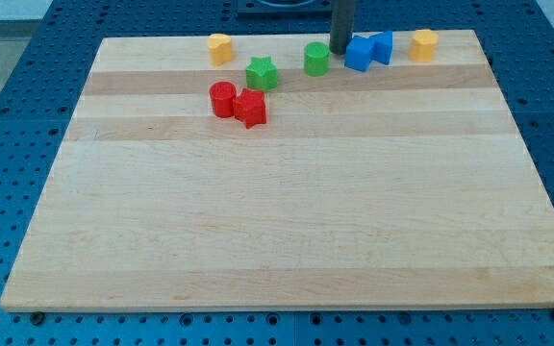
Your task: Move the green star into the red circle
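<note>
The green star (262, 74) lies near the view's top, a little up and right of the red circle (222, 99). A small gap separates them. A red star (251, 108) touches the red circle's right side. My tip (339, 51) stands at the view's top, between a green round block (316, 59) on its left and a blue block (359, 54) on its right. The tip is well right of the green star.
A second blue block (382, 46) touches the first on its right. A yellow block (220, 48) sits at the top left and another yellow block (424, 44) at the top right. All lie on a wooden board (287, 221) over a blue perforated table.
</note>
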`<state>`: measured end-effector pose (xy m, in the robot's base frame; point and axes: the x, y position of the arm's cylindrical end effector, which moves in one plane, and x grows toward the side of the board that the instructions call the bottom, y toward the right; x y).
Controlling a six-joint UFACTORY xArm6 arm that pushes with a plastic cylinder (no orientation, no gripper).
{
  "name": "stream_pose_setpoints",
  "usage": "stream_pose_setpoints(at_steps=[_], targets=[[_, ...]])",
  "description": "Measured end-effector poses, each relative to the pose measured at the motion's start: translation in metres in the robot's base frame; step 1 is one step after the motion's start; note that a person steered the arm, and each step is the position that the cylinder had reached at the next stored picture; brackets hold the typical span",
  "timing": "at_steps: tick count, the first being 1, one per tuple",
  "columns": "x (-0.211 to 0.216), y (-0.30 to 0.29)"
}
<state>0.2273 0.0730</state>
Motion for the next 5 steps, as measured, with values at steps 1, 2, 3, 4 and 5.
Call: stream_pose_setpoints(at_steps=[1, 2, 3, 4, 5], targets=[[0.012, -0.035], [0.029, -0.066], [0.043, -0.089], [0.050, -0.118], [0.062, -0.149]])
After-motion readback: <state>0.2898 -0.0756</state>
